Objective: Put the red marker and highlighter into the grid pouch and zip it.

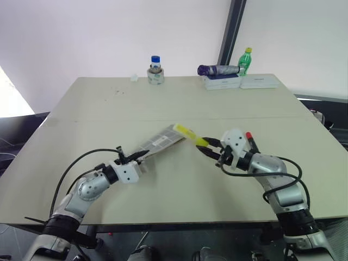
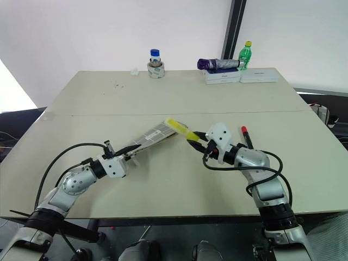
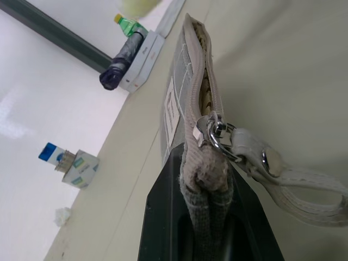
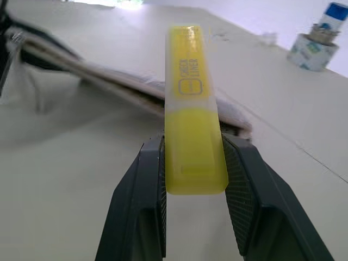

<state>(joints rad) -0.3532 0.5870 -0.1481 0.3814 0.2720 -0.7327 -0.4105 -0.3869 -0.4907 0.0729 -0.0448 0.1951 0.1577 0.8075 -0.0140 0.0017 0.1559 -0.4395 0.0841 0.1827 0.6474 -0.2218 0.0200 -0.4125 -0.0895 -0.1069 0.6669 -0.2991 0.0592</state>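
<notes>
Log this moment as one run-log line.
left hand: shut on grid pouch | right hand: shut on highlighter | red marker: on table | pouch unzipped

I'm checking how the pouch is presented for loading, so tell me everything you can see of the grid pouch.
The grid pouch is a flat grey fabric case with white grid lines and a white label on its side. The left end effector is shut on one end, holding it raised off the table. The zipper stands open along the top edge, its metal slider and pale strap near the held end. The highlighter reaches its far end.
</notes>
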